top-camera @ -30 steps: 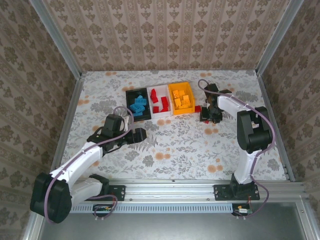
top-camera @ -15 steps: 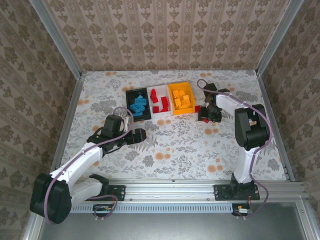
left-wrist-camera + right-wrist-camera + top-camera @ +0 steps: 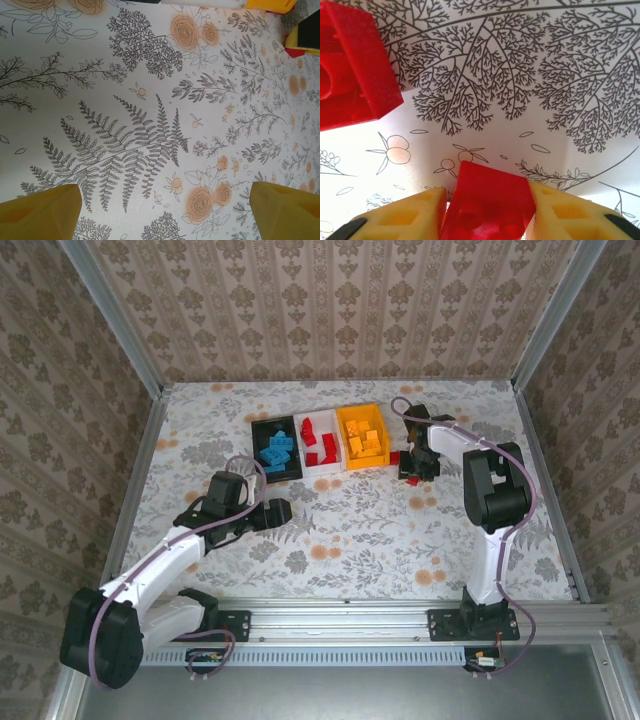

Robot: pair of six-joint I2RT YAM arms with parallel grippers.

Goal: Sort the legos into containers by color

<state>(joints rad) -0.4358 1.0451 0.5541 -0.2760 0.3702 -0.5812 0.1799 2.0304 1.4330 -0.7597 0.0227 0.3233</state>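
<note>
My right gripper (image 3: pixel 487 212) is down at the table, closing on a red lego (image 3: pixel 490 197) between its yellow fingers (image 3: pixel 405 217). A second red lego (image 3: pixel 350 65) lies loose just beyond it. From above, the right gripper (image 3: pixel 412 472) sits right of the orange container (image 3: pixel 345 412), with the loose red lego (image 3: pixel 396 457) beside it. The black container (image 3: pixel 258 426) holds blue legos (image 3: pixel 277 451), the white container (image 3: pixel 300 418) red ones (image 3: pixel 322 445), the orange one orange pieces. My left gripper (image 3: pixel 285 508) hovers open over bare cloth, its fingertips (image 3: pixel 42 210) wide apart.
The three containers stand side by side at the middle back of the flower-printed tablecloth (image 3: pixel 360 530). Papered walls with metal rails (image 3: pixel 140 460) close in the left, right and back sides. The left wrist view catches the orange container's corner (image 3: pixel 270 4) at its top edge.
The right gripper's jaws narrowed and are still closing around the red lego on the table, and its arm drew slightly toward the containers. The left arm barely moved.
</note>
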